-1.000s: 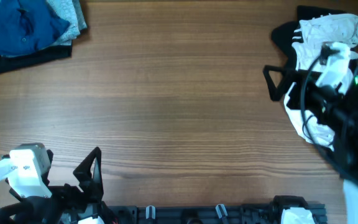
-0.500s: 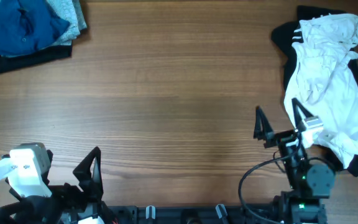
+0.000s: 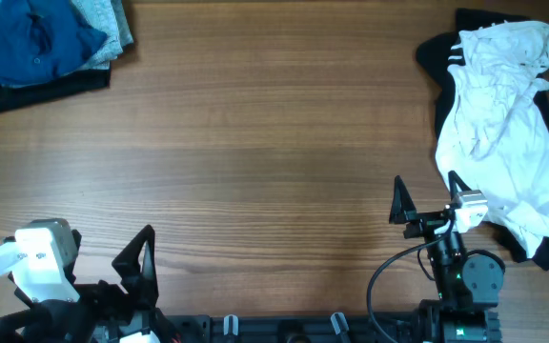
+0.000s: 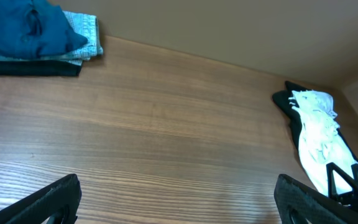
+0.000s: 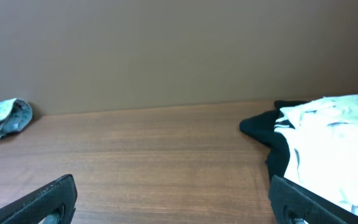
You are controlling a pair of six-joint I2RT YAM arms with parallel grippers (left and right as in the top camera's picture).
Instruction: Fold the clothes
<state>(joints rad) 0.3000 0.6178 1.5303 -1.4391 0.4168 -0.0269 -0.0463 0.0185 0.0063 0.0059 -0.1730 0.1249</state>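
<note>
Table (image 3: 255, 143): wooden, bare across the middle; nothing is laid out on it for folding.

White garment (image 3: 503, 143): crumpled heap at the right edge, lying over a black garment (image 3: 437, 57); same lie as a second ago.

Dark blue T-shirt (image 3: 31, 38): far-left corner, bunched on top of a stack, with pale blue denim (image 3: 108, 24) just beside it and a black folded item (image 3: 27, 93) beneath; unmoved and not yet folded.

Right gripper (image 3: 427, 195): the one change; a second ago its arm reaches out over the white garment, now it sits drawn back at the near edge, just beside that garment's near end; jaws spread wide, nothing between them.

Left gripper (image 4: 179, 208): near-left edge, position unchanged; jaws fully apart, empty.

Reading: both arms parked and well apart from the T-shirt, so I judge the fold itself has not begun; the left arm lies nearer the stack for a first reach.
</note>
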